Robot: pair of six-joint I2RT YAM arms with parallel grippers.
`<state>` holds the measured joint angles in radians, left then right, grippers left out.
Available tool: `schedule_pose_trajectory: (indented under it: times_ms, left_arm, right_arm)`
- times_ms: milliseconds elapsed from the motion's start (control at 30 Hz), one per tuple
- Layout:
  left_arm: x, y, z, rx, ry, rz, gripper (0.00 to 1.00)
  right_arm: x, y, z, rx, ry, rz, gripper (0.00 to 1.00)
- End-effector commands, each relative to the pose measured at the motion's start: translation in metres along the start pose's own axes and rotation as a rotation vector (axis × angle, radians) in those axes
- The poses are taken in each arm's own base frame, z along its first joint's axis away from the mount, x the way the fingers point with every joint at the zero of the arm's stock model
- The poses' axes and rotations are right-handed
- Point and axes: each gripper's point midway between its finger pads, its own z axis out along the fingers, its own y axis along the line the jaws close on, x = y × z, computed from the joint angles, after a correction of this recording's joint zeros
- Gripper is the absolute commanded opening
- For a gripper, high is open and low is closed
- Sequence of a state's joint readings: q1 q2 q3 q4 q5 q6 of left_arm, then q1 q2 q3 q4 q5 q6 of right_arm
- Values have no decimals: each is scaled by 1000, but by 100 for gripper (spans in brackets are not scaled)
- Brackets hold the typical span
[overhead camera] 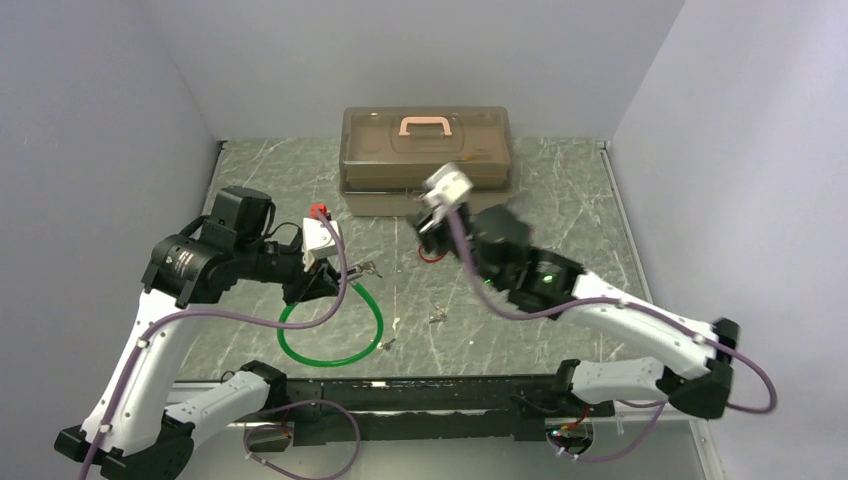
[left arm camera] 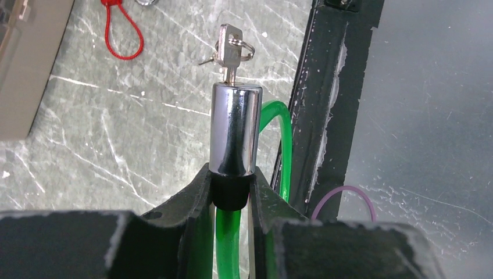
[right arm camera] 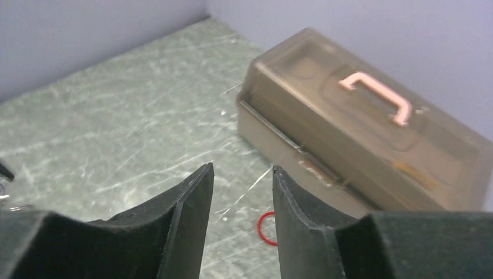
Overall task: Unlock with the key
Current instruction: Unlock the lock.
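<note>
Lilac walls point(overhead camera: 100, 100) enclose a grey-green marbled tabletop point(overhead camera: 570, 200).

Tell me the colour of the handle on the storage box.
Pale pink: the handle sits on a see-through brown box. It shows best in the right wrist view.

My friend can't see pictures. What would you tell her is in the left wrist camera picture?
The left gripper pinches the black base of a shiny silver lock cylinder on a green cable, with a small key on a ring stuck in its top. Behind lie the marbled table and a red wire loop.
</note>
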<state>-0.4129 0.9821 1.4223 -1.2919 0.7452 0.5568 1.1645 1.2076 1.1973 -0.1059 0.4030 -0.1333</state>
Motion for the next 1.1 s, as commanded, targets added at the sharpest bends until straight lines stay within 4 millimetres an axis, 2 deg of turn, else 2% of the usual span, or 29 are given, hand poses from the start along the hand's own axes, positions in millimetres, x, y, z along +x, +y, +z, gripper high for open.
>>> schedule_pose_trajectory:
  times_ms: [0,100,233,367,533,833,1067]
  left_arm:
    - [-21,-20,-10,63,-100,109,0]
    - [-19,-26,-11,88,-101,127,0]
    - [-18,-28,-12,95,-95,148,0]
    - [-17,-30,-13,96,-96,157,0]
    - [-18,-30,-15,86,-98,165,0]
    - [-23,-25,-13,75,-113,158,0]
    - [-30,-20,-11,70,-124,153,0]
  right_arm:
    - [-53,-23,-45,-161,-171,100,45]
    - [-65,-7,-61,-362,-192,128,45]
    - [-68,28,-76,-671,-159,194,46]
    - [-71,45,-83,-839,-145,255,51]
    - [-74,54,-85,-928,-138,279,55]
    - [-67,70,-79,-1030,-93,336,55]
    - [-61,84,-72,-1058,-70,333,47]
